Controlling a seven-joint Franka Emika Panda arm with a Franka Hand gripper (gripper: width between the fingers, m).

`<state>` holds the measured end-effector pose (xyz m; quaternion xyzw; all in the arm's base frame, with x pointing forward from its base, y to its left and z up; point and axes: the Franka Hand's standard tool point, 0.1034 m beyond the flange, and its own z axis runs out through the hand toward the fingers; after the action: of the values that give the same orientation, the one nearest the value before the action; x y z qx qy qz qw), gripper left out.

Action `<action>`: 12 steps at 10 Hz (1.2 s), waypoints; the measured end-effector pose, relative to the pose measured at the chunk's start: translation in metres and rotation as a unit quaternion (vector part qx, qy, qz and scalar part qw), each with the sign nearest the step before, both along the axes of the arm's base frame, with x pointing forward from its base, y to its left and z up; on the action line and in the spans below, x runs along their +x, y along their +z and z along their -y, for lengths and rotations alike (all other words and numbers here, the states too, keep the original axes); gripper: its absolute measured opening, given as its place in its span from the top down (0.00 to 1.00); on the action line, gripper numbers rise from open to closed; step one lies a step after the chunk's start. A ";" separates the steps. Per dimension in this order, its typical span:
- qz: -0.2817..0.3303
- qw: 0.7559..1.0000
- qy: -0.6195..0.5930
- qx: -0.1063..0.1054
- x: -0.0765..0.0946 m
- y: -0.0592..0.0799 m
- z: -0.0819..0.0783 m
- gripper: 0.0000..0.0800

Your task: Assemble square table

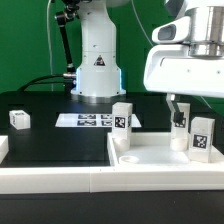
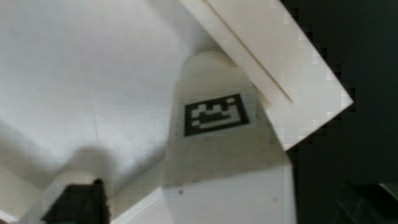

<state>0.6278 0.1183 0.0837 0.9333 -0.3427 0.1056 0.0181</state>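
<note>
White hard plastic throughout: the top [image 1: 150,160] lies rim up, and the gripper [image 1: 177,106] hangs over a leg [image 1: 180,136] standing on it. The fingers [image 2: 77,200] stand spread, not yet pinching that leg. A second leg [image 1: 122,118] and third leg [image 1: 203,138] also stand on the top; the fourth leg [image 1: 20,118] sits well apart from it. Legs look light, stiff and smooth, probably slippery: grip the flat sides squarely, mid-height.

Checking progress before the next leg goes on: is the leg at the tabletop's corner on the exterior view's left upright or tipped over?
Upright: the leg stands tall on the tabletop corner, sides vertical, tag facing the camera.
</note>
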 end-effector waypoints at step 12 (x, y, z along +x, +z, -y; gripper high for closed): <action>0.027 0.962 -0.267 0.055 -0.003 -0.001 0.004 0.64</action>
<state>0.6243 0.1143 0.0828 0.8042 -0.5851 0.1031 -0.0150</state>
